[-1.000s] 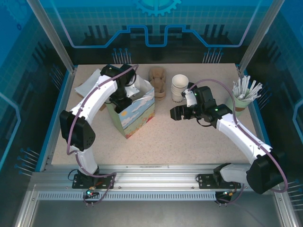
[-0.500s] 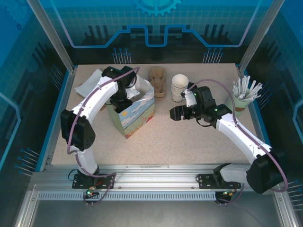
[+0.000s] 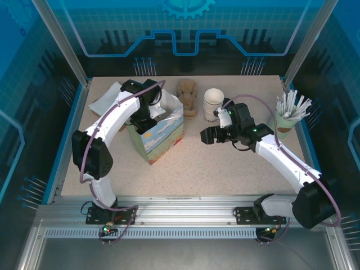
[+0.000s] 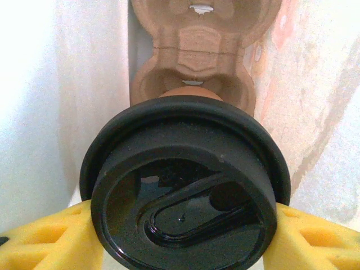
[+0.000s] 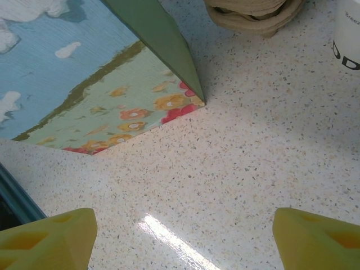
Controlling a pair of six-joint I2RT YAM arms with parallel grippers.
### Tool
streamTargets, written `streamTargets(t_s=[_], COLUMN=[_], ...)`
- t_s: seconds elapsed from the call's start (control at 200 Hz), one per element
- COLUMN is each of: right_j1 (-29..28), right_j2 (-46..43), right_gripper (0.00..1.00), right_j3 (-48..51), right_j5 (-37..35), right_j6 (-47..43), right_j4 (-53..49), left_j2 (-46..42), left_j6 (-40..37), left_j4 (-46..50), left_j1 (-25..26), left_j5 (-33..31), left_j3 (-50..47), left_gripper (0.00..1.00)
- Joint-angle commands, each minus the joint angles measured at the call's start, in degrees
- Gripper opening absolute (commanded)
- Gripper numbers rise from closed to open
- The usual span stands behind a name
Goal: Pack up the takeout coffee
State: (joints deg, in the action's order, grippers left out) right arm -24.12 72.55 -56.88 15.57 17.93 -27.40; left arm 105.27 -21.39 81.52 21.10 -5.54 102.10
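Gripping the takeout coffee point(image 4: 185, 185) inside the paper bag point(image 3: 163, 138), my left claw point(image 4: 183, 239) has a yellow finger point(image 4: 45, 239) pressed against each side of the round black lid point(image 4: 169, 135), so it is clenched on the drink. The bag's pale walls rise close on both sides of the lid. Just past the lid's far rim a sliver of the brown cup point(image 4: 188, 91) peeks out. Deeper in the bag lies a brown cardboard cup tray point(image 4: 199, 50). The cup hangs over the tray's nearer pocket, though I cannot tell whether its base sits in it. Seen from above, my left arm bends down into the bag's open top. My right claw point(image 5: 183, 236) is released, its two yellow fingers point(image 5: 48, 236) spread wide with nothing between them. It hovers over bare speckled desk point(image 3: 225, 169) to the right of the bag, and its own camera catches the bag's flowered bottom corner. Behind the bag and a little to its right sits a stack of brown trays point(image 3: 188, 95), with a stack of white cups point(image 3: 212, 104) just beyond that. Farther right of the bag, near the desk's edge, a green cup of white sticks point(image 3: 289, 115) stands. Some white paper point(image 3: 104, 98) lies behind the bag to its left.
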Motion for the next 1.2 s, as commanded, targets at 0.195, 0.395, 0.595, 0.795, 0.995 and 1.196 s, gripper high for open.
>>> streamTargets(t_s=[0.195, 0.395, 0.595, 0.795, 0.995, 1.196], right_j1=[-1.2, -1.3, -1.4, -1.4, -1.5, -1.6], right_j2=[0.9, 0.9, 1.2, 1.2, 1.3, 1.5], right_gripper=[0.83, 0.83, 0.83, 0.83, 0.83, 0.83], right_j3=[-0.3, -0.2, -0.1, -0.1, -0.1, -0.3], right_j5=[0.3, 0.2, 0.3, 0.3, 0.3, 0.4], right_j6=[-0.6, -0.6, -0.6, -0.6, -0.6, -0.7], right_j4=[0.3, 0.3, 0.3, 0.2, 0.2, 0.1], left_j2=[-2.0, -0.9, -0.4, -0.4, -0.5, -0.6], left_j6=[-0.8, -0.3, -0.1, 0.1, 0.3, 0.4], left_j4=[0.1, -0.9, -1.6, -1.7, -1.3, -1.2], left_j1=[-0.8, -0.8, -0.8, -0.7, -0.8, -0.7], left_j5=[0.3, 0.4, 0.5, 0.6, 0.7, 0.6], left_j3=[-1.6, -2.5, -2.6, -2.4, -1.9, -1.8], left_gripper=[0.49, 0.49, 0.49, 0.49, 0.49, 0.49])
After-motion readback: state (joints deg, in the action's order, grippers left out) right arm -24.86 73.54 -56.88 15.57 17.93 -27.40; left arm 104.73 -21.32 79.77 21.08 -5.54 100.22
